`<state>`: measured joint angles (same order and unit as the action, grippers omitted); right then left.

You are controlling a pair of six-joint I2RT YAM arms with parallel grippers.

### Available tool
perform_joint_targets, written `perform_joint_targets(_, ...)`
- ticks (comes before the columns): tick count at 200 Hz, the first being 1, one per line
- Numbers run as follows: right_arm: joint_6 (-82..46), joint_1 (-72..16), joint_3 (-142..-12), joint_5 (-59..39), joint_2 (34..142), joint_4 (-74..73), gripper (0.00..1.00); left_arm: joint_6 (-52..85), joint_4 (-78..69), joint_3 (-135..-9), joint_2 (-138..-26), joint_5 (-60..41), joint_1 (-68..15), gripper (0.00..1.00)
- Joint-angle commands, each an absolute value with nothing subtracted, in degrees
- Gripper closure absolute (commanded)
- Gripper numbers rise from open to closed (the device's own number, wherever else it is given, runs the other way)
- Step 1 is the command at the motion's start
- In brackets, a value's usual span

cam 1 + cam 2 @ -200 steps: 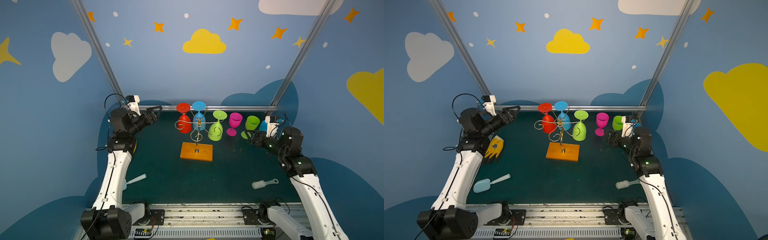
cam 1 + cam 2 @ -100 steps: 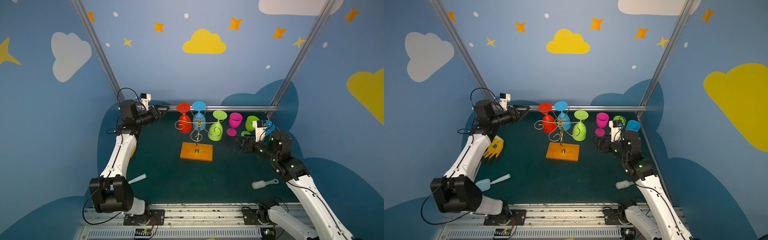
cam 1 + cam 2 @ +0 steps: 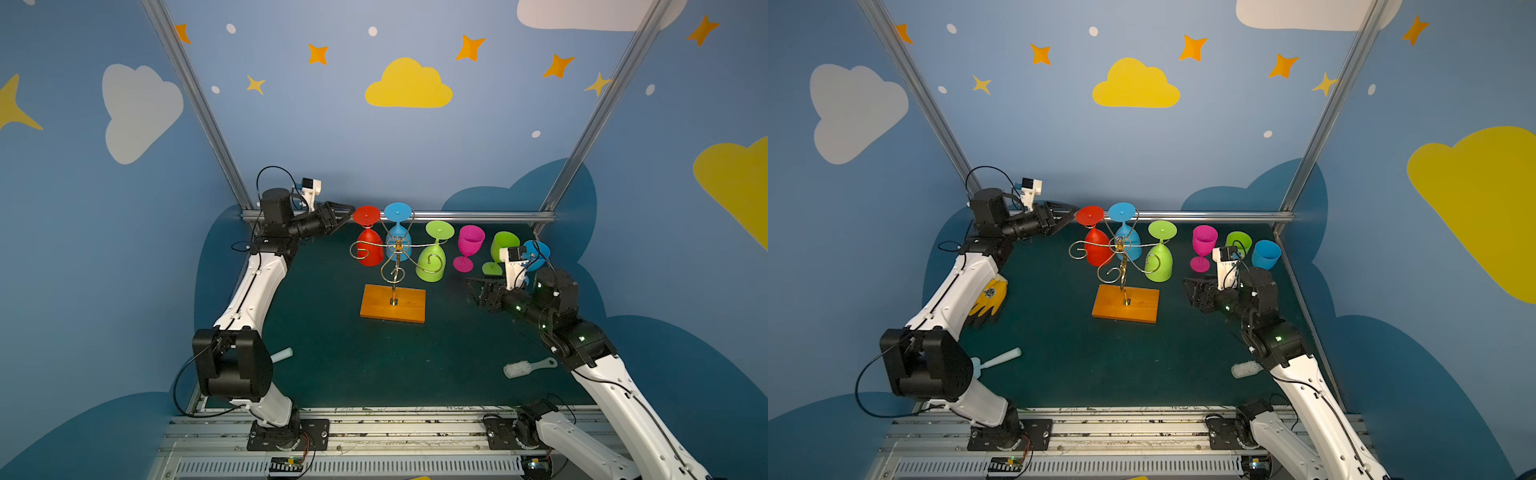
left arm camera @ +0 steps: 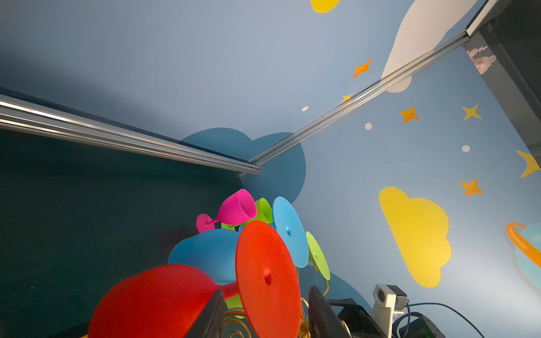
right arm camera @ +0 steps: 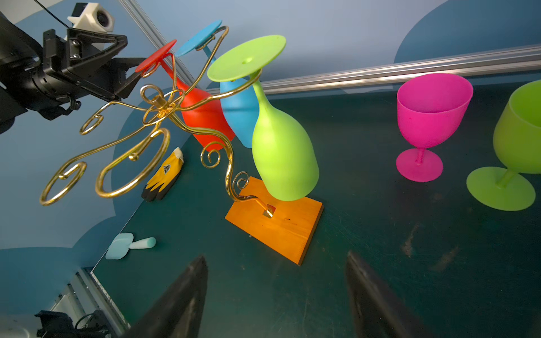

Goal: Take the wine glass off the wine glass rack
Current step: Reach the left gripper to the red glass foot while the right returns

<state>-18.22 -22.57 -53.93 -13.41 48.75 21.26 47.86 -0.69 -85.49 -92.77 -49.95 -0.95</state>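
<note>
The rack (image 3: 374, 303) stands mid-table (image 3: 353, 374), toward the back. The hanging glasses (image 3: 398, 245) hang upside down on its rear arms. More glasses (image 3: 469, 245) stand to its right. A glove (image 3: 988, 297) lies left, a scoop (image 3: 1000, 359) front-left and a brush (image 3: 528, 368) front-right.

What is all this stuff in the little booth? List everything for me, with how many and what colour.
wine glass rack: one, gold wire on an orange wooden base, middle of the table
hanging glasses: three, upside down on the rack: red hanging glass, blue hanging glass, green hanging glass
standing glasses: three, upright at the back right: pink standing glass, green standing glass, blue standing glass
glove: one, yellow and black, left side
scoop: one, pale blue, front left
brush: one, white, front right
table: one, dark green
left gripper: one, black, open, jaws either side of the red glass's foot
right gripper: one, black, open, empty, right of the rack
</note>
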Motion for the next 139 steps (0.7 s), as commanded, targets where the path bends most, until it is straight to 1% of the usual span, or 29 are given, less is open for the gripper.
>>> perform_joint_targets(1,-17.9,-23.0,-53.7,-12.6,48.2,21.1,0.27,47.4,-1.0,-87.0,-94.1,-50.9,-1.7,0.57)
perform_joint_targets(16,-17.6,-23.0,-54.0,-12.4,48.5,21.4,0.27,46.9,-0.4,-87.3,-94.2,-50.7,-2.4,0.60)
perform_joint_targets(54,-17.6,-23.1,-54.4,-12.5,48.5,21.0,0.27,46.2,0.4,-87.2,-94.5,-50.4,-2.9,0.63)
perform_joint_targets(92,-17.6,-23.2,-54.4,-12.2,48.3,21.3,0.27,46.2,0.6,-87.6,-94.3,-50.6,-3.1,0.70)
perform_joint_targets(139,-17.7,-23.2,-54.4,-12.2,48.2,21.1,0.27,45.8,1.8,-88.0,-93.9,-50.6,-3.0,0.76)
